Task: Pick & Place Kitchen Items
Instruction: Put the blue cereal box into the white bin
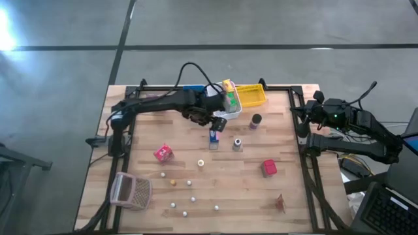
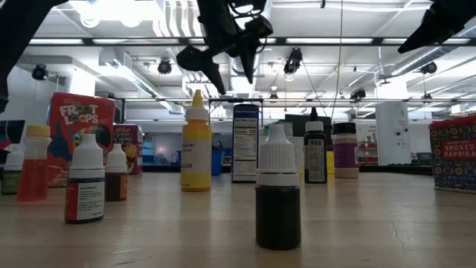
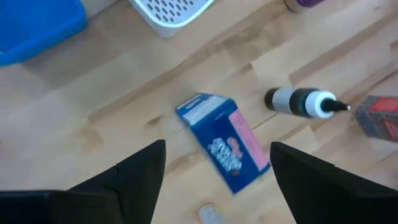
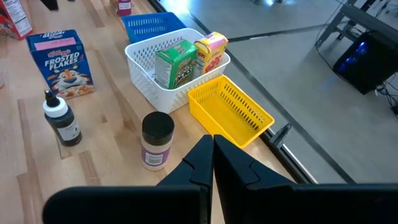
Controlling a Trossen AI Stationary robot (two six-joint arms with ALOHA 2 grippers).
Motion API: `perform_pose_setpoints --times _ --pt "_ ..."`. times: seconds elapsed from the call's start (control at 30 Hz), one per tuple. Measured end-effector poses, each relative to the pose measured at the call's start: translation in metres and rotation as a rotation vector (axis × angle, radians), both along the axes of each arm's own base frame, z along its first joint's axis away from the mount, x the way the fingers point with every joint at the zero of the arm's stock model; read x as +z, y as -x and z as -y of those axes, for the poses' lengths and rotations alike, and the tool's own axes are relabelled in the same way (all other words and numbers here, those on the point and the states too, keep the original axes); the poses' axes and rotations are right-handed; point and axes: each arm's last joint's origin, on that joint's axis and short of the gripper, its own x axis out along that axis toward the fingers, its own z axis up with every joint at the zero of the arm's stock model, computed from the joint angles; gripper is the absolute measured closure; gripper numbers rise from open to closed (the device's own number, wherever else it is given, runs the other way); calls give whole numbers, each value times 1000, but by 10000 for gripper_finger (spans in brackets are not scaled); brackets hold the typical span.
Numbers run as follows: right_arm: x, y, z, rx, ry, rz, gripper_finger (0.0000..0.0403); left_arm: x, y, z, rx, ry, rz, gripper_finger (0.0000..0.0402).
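Near the front edge of the wooden counter (image 1: 287,163), small bottles with white and yellowish caps (image 1: 189,183) are scattered, with a pinkish mesh basket (image 1: 130,190) lying at the front left corner. Farther in, a red-pink box (image 1: 163,153) is seen left of centre and a red box (image 1: 269,168) toward the right. Beyond these, the blue Frosted Flakes box (image 3: 225,142) is stood near mid-counter, with a dark white-capped dropper bottle (image 3: 301,102) just beside it and a purple-labelled spice jar (image 4: 156,140) a little farther back. The left gripper (image 3: 214,165) is held above the blue box, its fingers spread wide and nothing held. At the back edge, a white bin (image 4: 160,73) holding a green box (image 4: 175,63) and a yellow box (image 4: 211,50) is flanked by a blue bin (image 4: 147,26) and a yellow bin (image 4: 231,112). The right gripper (image 4: 212,144) is parked off the counter's right side, its fingers pressed together and empty.
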Motion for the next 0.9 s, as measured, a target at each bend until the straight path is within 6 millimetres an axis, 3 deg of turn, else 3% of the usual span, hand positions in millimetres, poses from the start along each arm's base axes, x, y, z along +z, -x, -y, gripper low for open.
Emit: perform_pose_setpoints --times 0.3,0.63,0.9 --pt "0 0 0 0 0 0 394 -15 -12 -1 -1 57 3 110" --pt "0 0 0 1 1 -1 394 -13 -11 -1 6 52 3 110" --pt "0 0 0 1 1 -1 394 -19 -9 3 117 24 -34 110"
